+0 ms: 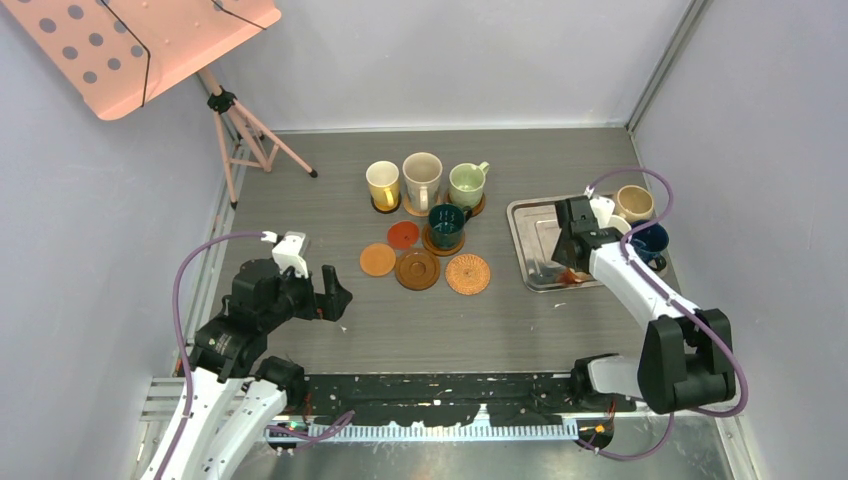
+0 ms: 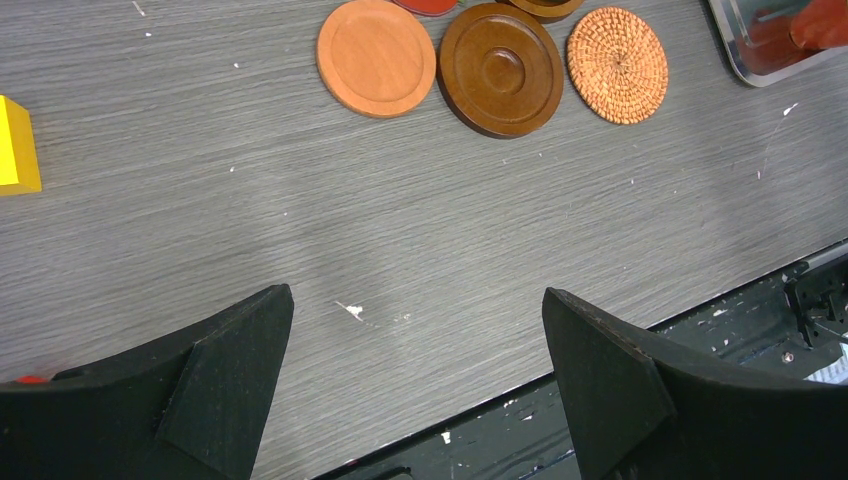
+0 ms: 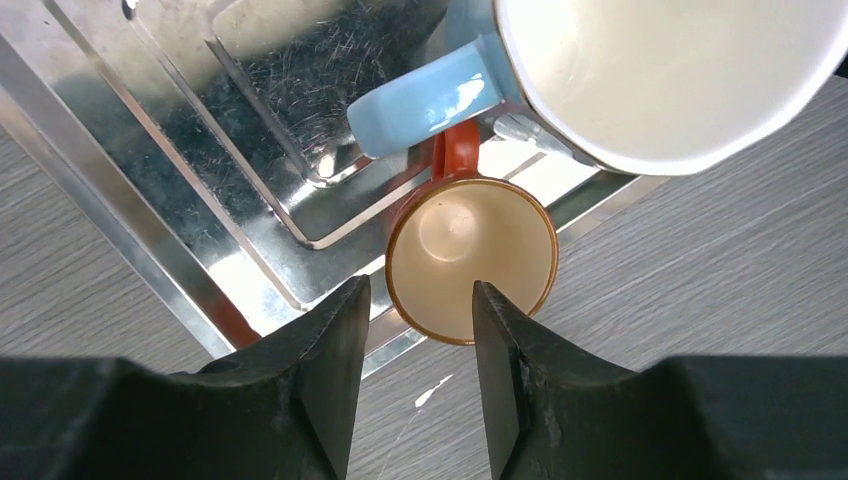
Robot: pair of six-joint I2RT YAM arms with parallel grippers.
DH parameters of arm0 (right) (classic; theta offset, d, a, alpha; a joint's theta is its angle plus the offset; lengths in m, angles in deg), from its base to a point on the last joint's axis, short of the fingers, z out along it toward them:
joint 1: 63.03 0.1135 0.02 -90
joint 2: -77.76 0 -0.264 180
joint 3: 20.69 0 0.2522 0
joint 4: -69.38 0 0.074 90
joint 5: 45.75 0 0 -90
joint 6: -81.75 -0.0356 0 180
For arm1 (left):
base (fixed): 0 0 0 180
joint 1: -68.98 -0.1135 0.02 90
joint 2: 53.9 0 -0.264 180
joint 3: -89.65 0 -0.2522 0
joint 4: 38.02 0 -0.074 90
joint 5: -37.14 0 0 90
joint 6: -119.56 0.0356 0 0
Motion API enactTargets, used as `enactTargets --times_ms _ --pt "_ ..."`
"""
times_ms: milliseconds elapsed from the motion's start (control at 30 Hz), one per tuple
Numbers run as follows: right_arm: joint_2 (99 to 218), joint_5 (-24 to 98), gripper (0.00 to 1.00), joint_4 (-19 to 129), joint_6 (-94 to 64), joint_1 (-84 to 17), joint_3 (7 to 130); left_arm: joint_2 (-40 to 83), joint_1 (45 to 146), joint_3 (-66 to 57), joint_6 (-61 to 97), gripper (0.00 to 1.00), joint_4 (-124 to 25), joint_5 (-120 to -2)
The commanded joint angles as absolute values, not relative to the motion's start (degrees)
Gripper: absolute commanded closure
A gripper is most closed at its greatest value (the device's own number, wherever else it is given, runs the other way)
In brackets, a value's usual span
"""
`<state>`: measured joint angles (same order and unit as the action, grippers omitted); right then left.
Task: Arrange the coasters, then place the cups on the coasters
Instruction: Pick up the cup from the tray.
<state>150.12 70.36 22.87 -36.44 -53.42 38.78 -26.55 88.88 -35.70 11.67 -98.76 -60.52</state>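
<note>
Four cups stand on coasters at the back: yellow [image 1: 382,184], cream [image 1: 421,180], pale green [image 1: 466,184] and dark green [image 1: 445,225]. Bare coasters lie in front: red [image 1: 403,234], orange-tan [image 1: 377,260], dark brown [image 1: 417,269] and wicker [image 1: 467,273]. My right gripper [image 3: 420,295] hangs open over the tray's near corner. A small orange-red cup [image 3: 470,258] sits below it, its left rim between the fingertips. The white-blue cup [image 3: 640,70] stands just behind. My left gripper [image 2: 418,300] is wide open over bare table near the front edge.
The metal tray [image 1: 535,225] lies right of the coasters. A beige cup [image 1: 633,203] and a navy cup [image 1: 650,242] stand at its far side. A yellow block [image 2: 15,145] lies on the table to the left. A pink stand on a tripod [image 1: 245,130] occupies the back left corner.
</note>
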Motion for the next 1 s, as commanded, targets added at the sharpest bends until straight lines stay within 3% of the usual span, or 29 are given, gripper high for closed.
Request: enactTargets --times_ms 0,333,733,967 --pt "151.96 69.79 0.51 26.19 -34.8 -54.76 41.23 -26.7 89.2 -35.89 11.1 0.01 -97.15 -59.98" --pt "156.52 66.16 0.55 28.6 -33.09 -55.82 41.55 -26.36 89.25 -35.83 11.1 0.01 -97.14 -60.15" --pt "153.4 63.25 0.93 26.93 -30.1 -55.35 43.36 -25.47 89.65 -35.81 11.19 0.01 -97.06 -60.76" --pt "150.18 63.7 0.95 23.58 -29.66 -53.23 45.67 -25.93 89.72 -35.79 11.14 0.01 -97.15 -60.27"
